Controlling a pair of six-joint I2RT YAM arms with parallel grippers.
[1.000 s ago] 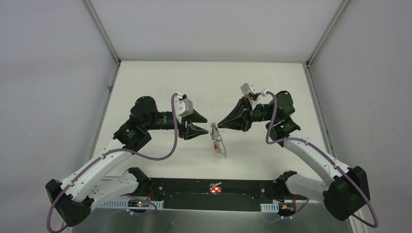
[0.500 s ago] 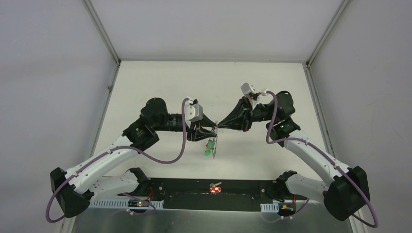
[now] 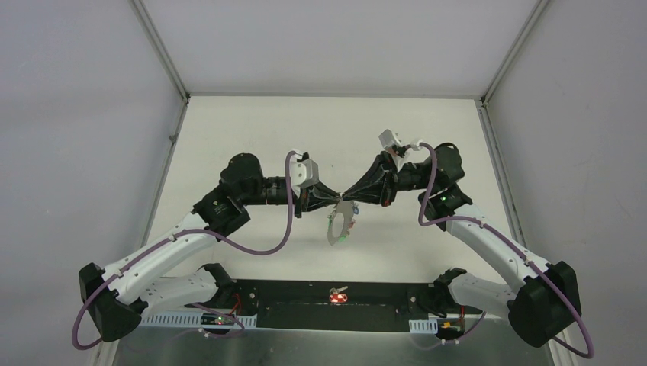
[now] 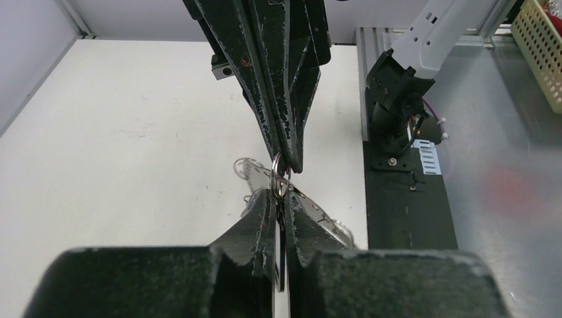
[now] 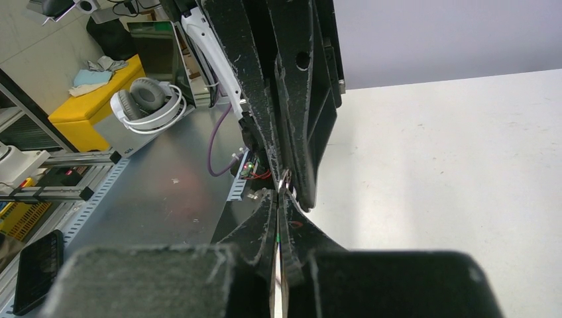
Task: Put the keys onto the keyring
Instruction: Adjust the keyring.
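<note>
Keyring (image 3: pixel 329 227) hangs pinched tip to tip by closed left fingers (image 3: pixel 320 200) and right fingers (image 3: pixel 357 192); open the left grip, then the right

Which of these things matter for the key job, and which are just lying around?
Job: keyring, keys hanging by it, left gripper, right gripper, both shut on the keyring.
Lying about: headphones, yellow box, basket.

Grey keyring (image 3: pixel 330 230) with keys (image 3: pixel 345 236), dangling midair
</note>
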